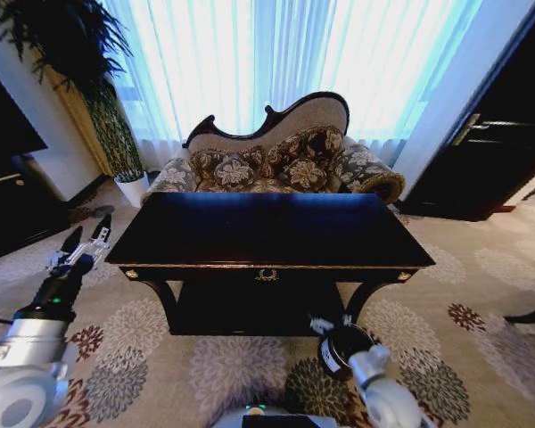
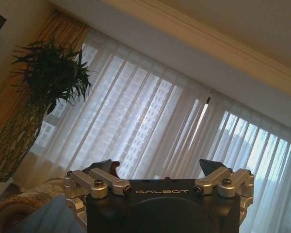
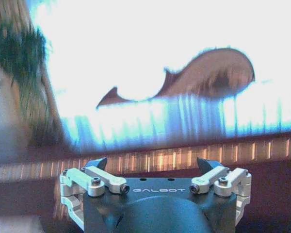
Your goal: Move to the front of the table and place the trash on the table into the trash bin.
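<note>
The table point(image 1: 267, 234) stands straight ahead, its dark glossy top reflecting the window. The trash is out of view; nothing lies on the tabletop. The trash bin point(image 1: 344, 349), black with a white label, stands on the carpet by the table's front right leg. My right gripper point(image 1: 332, 321) hangs open level with the table's edge. In the right wrist view that gripper point(image 3: 153, 165) is spread wide, facing the table's front edge point(image 3: 194, 156). My left gripper point(image 1: 86, 239) is raised off the table's left end, open and empty. In the left wrist view it point(image 2: 157, 167) points at the curtains.
A patterned sofa point(image 1: 276, 160) sits behind the table under bright curtained windows. A potted plant point(image 1: 116, 134) stands at the back left, with a dark cabinet at the far left point(image 1: 9, 192) and a dark door at the far right point(image 1: 490, 169). Floral carpet point(image 1: 232, 366) lies in front of the table.
</note>
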Motion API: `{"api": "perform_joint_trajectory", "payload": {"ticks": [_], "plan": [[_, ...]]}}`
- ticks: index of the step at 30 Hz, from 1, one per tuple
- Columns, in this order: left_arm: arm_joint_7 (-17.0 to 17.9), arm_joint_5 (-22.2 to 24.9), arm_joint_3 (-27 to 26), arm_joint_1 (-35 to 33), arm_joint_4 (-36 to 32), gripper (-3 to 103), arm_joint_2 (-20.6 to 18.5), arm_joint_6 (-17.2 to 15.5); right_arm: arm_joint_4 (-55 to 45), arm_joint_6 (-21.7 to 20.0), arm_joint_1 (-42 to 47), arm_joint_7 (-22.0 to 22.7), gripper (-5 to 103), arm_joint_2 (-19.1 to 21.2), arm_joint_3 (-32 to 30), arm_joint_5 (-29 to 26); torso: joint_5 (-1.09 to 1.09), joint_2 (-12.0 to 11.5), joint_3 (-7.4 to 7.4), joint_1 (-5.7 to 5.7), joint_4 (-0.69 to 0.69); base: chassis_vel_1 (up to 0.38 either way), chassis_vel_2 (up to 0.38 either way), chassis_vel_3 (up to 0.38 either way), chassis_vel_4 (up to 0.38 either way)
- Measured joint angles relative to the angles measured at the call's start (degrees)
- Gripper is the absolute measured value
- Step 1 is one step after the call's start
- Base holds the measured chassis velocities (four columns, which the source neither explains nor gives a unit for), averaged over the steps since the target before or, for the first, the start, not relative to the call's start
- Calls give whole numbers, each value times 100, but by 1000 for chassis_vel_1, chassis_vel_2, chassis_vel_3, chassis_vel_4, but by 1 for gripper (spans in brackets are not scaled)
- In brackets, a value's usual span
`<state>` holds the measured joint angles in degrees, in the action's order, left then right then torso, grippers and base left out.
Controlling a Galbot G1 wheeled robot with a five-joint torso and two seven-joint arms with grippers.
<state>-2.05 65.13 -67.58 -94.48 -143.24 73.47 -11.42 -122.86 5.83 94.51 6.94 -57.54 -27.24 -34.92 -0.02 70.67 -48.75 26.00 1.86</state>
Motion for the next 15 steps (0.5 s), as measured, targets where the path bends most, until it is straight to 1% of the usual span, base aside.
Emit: {"api": "perform_joint_trajectory", "payload": {"ticks": [2, 3, 7, 8, 11, 13, 14, 15], "plan": [[57, -86, 20, -9, 0, 100, -4, -47, -267, 0, -166, 159, 100, 16, -177, -75, 0, 0, 0, 0, 0, 0, 0, 0, 0], [57, -86, 20, -9, 0, 100, -4, -47, -267, 0, -166, 159, 100, 16, -177, -75, 0, 0, 0, 0, 0, 0, 0, 0, 0], [444, -255, 130, -30, 0, 100, -8, -178, -505, -2, -640, 435, 100, 71, -625, -166, 1, -1, 0, 0, 0, 0, 0, 0, 0], [444, -255, 130, -30, 0, 100, -8, -178, -505, -2, -640, 435, 100, 71, -625, -166, 1, -1, 0, 0, 0, 0, 0, 0, 0], [583, -400, 23, -35, 1, 100, -43, -203, -562, -122, -840, 678, 100, 135, -833, -402, 1, -2, -1, 1, 0, 0, 0, 0, 0], [638, -424, -23, -39, 1, 100, -67, -228, -569, -173, -879, 734, 100, 153, -881, -479, 1, -2, 0, 0, -1, 0, 0, 0, 0], [781, -426, -56, -41, 1, 100, -92, -279, -570, -210, -909, 765, 100, 165, -927, -507, 1, -1, 0, 0, 0, 0, 0, 0, 0], [1030, -415, -71, -43, 1, 100, -120, -369, -570, -218, -922, 762, 100, 166, -974, -452, 1, -1, 0, 0, -1, 0, 0, 0, 0]]}}
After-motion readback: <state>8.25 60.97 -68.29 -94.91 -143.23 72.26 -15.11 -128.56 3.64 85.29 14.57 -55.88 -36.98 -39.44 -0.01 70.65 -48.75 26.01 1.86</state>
